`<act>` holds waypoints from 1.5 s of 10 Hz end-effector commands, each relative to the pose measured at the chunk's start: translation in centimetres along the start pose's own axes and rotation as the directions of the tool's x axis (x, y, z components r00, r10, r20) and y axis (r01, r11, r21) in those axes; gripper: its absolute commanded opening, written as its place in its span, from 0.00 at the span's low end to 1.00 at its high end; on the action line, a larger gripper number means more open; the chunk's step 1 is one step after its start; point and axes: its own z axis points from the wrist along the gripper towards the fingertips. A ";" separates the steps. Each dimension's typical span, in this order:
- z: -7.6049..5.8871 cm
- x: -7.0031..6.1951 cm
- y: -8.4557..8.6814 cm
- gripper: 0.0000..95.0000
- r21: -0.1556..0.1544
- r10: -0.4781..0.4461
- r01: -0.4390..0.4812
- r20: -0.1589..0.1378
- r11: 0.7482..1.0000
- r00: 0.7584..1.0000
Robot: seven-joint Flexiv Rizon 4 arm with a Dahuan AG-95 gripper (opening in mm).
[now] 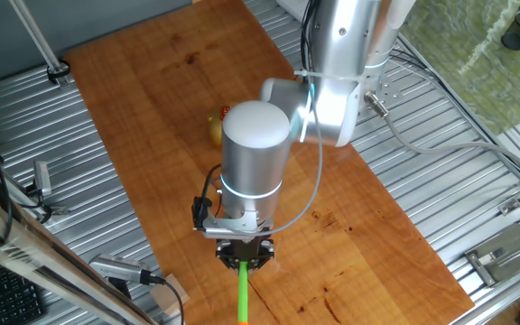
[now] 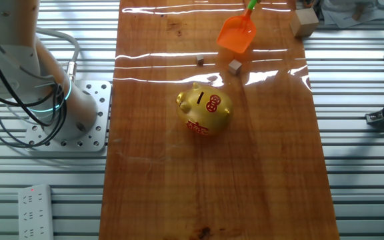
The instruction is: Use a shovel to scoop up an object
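In the other fixed view the shovel's orange blade (image 2: 237,33) rests on or just above the wooden board at its far end, tilted, with a bit of green shaft (image 2: 251,5) running out of the top of the frame. The tiny pale tan cube (image 2: 235,65) lies on the board just in front of the blade, apart from it. In one fixed view my gripper (image 1: 245,256) points down and is shut on the green shaft (image 1: 242,296). There the arm hides the cube, and the blade is almost wholly out of frame. The gripper is out of the other fixed view.
A gold pig figurine (image 2: 205,110) stands mid-board, partly visible behind the arm (image 1: 217,128). A small dark brown bit (image 2: 200,61) lies left of the cube. A larger wooden block (image 2: 305,21) sits at the board's far right corner. Ribbed metal table (image 2: 365,173) surrounds the board.
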 end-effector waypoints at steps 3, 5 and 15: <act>0.0 0.0 -0.1 0.00 -0.022 -0.094 0.093 -0.016 0.995 0.995; 0.0 0.0 -0.1 0.00 -0.100 -0.162 0.157 -0.037 0.982 0.986; 0.0 -0.1 0.0 0.00 -0.114 -0.118 0.112 -0.052 0.987 0.992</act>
